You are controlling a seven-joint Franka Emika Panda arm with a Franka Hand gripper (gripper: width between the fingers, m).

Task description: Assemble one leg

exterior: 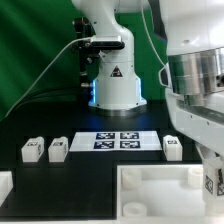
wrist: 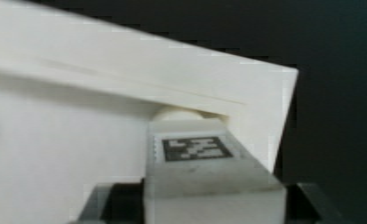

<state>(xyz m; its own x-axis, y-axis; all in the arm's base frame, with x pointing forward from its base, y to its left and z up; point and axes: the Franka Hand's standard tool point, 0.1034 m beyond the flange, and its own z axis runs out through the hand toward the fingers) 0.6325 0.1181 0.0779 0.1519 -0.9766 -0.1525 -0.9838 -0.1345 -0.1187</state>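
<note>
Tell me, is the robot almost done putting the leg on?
Done: the pincer holds one leg. Happening now: the leg sits at a corner of the big white panel. Left: fixing it in, which I can't see done yet. Three other legs lie loose.

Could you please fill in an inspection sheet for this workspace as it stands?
Surface: black table with the marker board lying flat on it.
Job's things: leg in the gripper, its end at the white panel; three spare legs on the table.
Clutter: white part, cut off at the exterior view's left edge.
Grippers: gripper closed on the leg.
Cables: black cable by the robot base.
Surroundings: green backdrop.
</note>
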